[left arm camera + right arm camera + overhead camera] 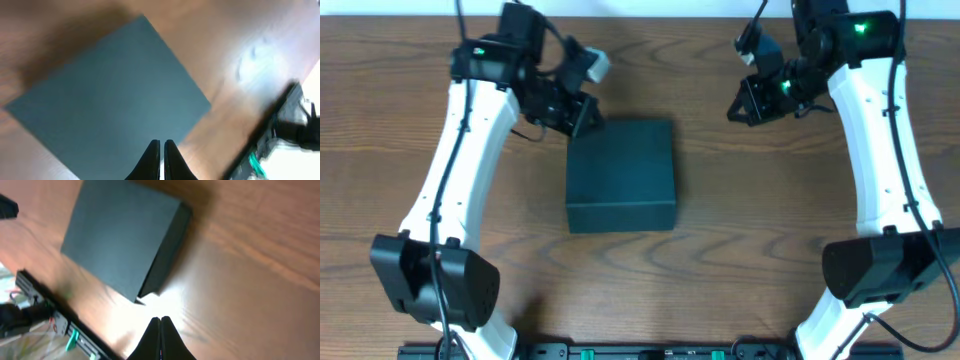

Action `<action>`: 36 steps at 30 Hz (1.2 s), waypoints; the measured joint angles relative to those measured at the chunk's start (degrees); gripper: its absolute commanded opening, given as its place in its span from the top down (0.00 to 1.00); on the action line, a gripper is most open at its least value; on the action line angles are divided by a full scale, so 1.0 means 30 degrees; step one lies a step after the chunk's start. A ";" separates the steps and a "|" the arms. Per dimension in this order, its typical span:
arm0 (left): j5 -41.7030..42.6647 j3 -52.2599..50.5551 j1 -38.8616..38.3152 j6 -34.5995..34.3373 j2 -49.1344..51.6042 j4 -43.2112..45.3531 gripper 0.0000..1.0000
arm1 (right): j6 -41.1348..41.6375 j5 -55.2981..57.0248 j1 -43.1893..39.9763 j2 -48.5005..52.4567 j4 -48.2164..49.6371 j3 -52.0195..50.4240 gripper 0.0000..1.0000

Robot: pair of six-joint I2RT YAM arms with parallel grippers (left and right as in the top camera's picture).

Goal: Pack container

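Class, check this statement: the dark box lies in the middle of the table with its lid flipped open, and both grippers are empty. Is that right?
Not quite. The container is closed, not open: the overhead view shows its lid lying flat on top. The rest holds: it sits in the middle of the table, and the left gripper and right gripper hold nothing.

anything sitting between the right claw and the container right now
Nothing visible does. Only bare wooden table lies between the right claw and the closed container. The left claw is on the container's opposite side, at its far left corner, not in that path.
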 measured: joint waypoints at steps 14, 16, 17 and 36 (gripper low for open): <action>0.0015 -0.7140 0.0423 0.1005 -0.5676 0.3730 0.94 | -0.1399 0.0423 0.0882 -0.8451 0.4976 -1.1621 0.98; -0.0291 -0.8808 0.0379 0.0678 -0.6972 0.4750 0.94 | -0.1413 0.0087 0.0882 -0.9763 0.5872 -1.3588 0.98; -0.0408 -0.9435 0.0379 0.0546 -0.7373 0.5020 0.94 | -0.1421 -0.0189 0.0889 -1.0185 0.6244 -1.4433 0.98; 0.0998 -1.1234 0.0372 0.0430 -0.2805 0.8590 0.94 | 0.3978 -0.5180 0.6135 -1.0673 2.0888 -2.6869 0.98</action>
